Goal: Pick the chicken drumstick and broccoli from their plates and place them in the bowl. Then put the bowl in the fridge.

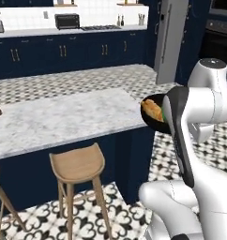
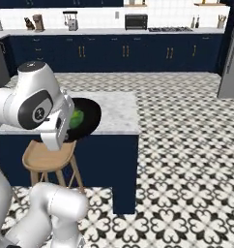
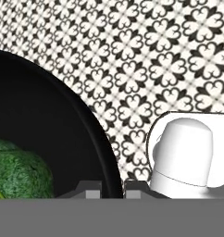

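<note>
Bowl (image 3: 49,129), pincer (image 3: 113,187) clamped on its rim, already holds drumstick (image 1: 153,110) and broccoli (image 3: 19,173), lifted beside the surface (image 1: 64,119); the fridge (image 1: 169,40) trip remains.

drumstick (image 1: 153,110), broccoli (image 2: 77,117) in bowl (image 2: 90,116), seemingly off counter (image 1: 64,119)

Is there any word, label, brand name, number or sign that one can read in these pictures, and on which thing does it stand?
None: no legible text stands in any view.
The toaster oven and the other small appliances on the back counter are too small and blurred to show any marking.
The black bowl, the broccoli, the chicken drumstick and the fridge carry no lettering.
</note>
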{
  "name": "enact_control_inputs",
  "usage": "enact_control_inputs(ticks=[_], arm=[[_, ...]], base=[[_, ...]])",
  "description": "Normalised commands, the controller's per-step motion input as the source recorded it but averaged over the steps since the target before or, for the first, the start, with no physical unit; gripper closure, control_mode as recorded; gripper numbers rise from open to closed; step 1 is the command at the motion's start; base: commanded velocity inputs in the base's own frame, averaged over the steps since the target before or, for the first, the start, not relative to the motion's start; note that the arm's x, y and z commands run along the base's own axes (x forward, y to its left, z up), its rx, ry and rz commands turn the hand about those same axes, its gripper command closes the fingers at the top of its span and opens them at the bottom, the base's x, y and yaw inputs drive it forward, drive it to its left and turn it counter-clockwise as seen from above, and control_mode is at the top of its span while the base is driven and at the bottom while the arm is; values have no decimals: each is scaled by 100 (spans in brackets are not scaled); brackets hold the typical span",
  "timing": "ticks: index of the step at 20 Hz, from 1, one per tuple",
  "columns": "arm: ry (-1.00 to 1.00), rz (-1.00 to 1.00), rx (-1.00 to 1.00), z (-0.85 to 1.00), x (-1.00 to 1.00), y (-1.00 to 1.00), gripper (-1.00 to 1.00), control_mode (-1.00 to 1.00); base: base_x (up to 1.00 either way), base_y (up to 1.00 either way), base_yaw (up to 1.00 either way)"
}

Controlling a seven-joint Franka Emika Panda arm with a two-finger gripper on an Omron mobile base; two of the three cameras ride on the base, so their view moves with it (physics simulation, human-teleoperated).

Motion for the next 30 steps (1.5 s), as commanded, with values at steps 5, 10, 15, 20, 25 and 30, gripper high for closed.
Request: enact_control_inputs(ticks=[5, 10, 15, 20, 25, 30], arm=[[0, 0, 0, 0, 0, 0, 100, 100], [0, 0, 0, 0, 0, 0, 100, 100], [0, 0, 0, 0, 0, 0, 100, 100], [0, 0, 0, 0, 0, 0, 100, 100], [0, 0, 0, 0, 0, 0, 100, 100], [0, 0, 0, 0, 0, 0, 100, 100]], base=[[73, -100, 17], [44, -100, 14], [53, -100, 12], [93, -96, 0], [100, -74, 0], [100, -36, 1]])
